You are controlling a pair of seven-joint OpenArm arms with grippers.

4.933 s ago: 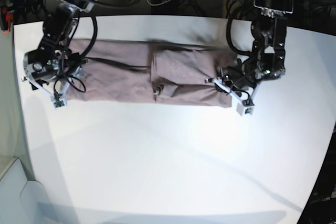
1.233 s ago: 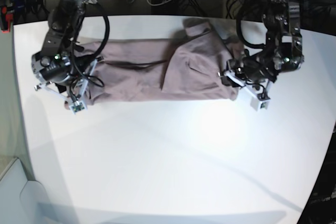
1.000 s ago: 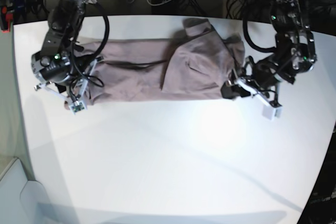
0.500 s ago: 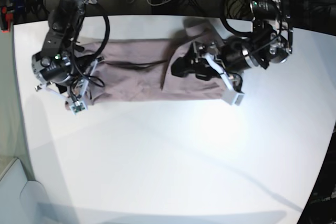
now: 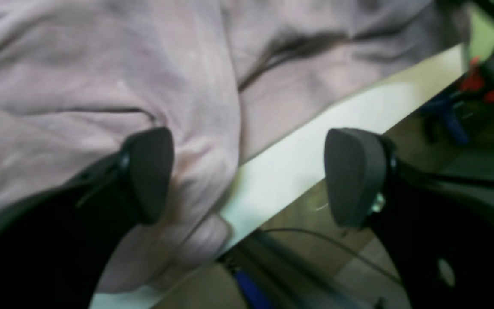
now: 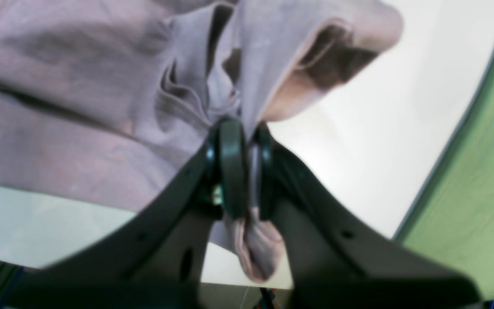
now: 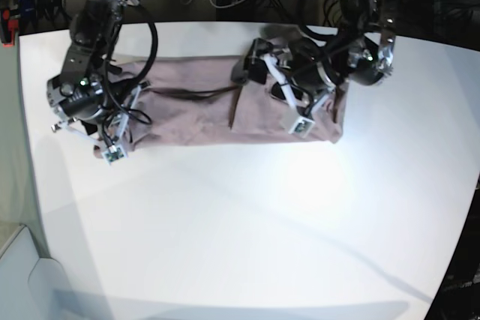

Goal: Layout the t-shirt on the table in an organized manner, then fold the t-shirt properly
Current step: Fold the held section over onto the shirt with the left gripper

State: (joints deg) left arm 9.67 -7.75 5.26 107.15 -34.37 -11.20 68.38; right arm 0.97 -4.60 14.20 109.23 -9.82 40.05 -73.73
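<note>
The plain dusty mauve-pink, short-sleeved cloth t-shirt (image 7: 195,110) lies as a long, wrinkled horizontal band on the far half of the large, smooth white bench (image 7: 247,222). In the base view it runs from the arm on the left across to the arm on the right, its near edge roughly straight.

Left end effector (image 5: 247,176): the two dark, rounded fingers (image 5: 150,171) stand wide apart and hold nothing. In the left wrist view one finger sits over the cloth, while the other hangs beyond the bench's far edge. A curved seam and a dark crease run across the fabric beneath. In the base view this end effector (image 7: 274,84) hovers over the right-hand part of the shirt, near its far edge.

Right end effector (image 6: 240,171): the dark fingers are pressed together on a bunched fold of the t-shirt (image 6: 101,77), with a small lobe of cloth hanging out below them. In the base view this end effector (image 7: 105,136) sits at the shirt's left end. A green surface (image 6: 478,171) borders the bench there.
</note>
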